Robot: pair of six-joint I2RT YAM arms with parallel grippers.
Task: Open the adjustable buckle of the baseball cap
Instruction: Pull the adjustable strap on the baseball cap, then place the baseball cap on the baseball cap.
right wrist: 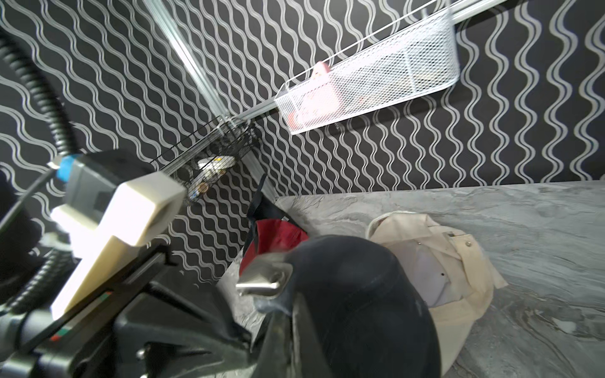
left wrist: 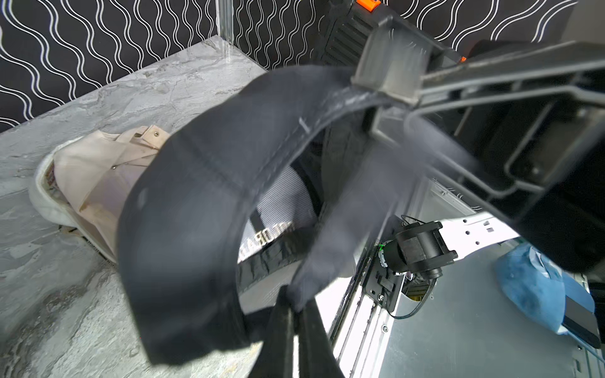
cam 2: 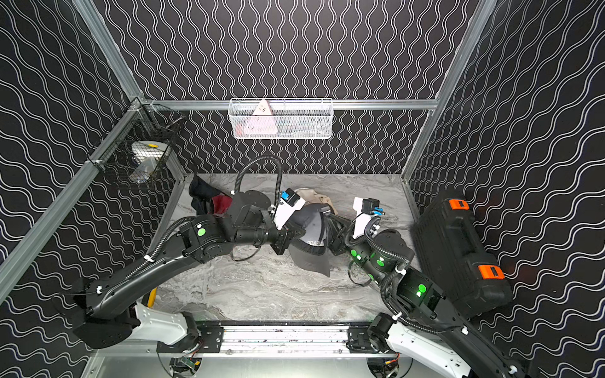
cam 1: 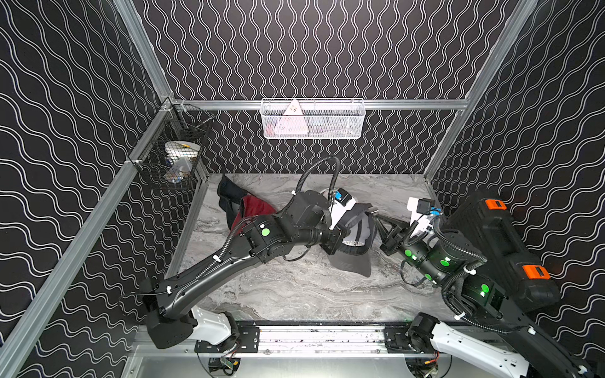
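Cap: the grey baseball cap (cam 1: 357, 229) hangs over the middle of the bench (cam 1: 288, 294) between the two arms. Its brim (cam 1: 352, 266) points toward the front rail, and its pale lining shows in both top views.
Top views only: a black case (cam 1: 491, 248) with orange latches leans at the right wall. A white mesh basket (cam 1: 312, 119) hangs on the back rail and a black wire basket (cam 1: 170, 153) sits at the left corner. The left arm's wrist hides where its jaws meet the cap.
Right wrist view only: a silver metal buckle (right wrist: 263, 278) sits at the cap's rear edge, just beside the right arm's fingers (right wrist: 281, 333).
Left wrist view only: a blurred strap (left wrist: 353, 212) runs from the cap's rear edge down to the left arm's fingers (left wrist: 281, 340). A blue cloth item (left wrist: 537, 288) lies off the bench on the metal floor.
Left jaws: closed, pinching the lower end of the strap.
Right jaws: closed on the cap's rear edge, with the pads (left wrist: 386, 78) clamped over the dark rim.
Neighbours: a beige cap (left wrist: 104, 176) lies on the bench just behind the grey one. A red and navy cap (cam 1: 245, 206) lies toward the back left, apart from it.
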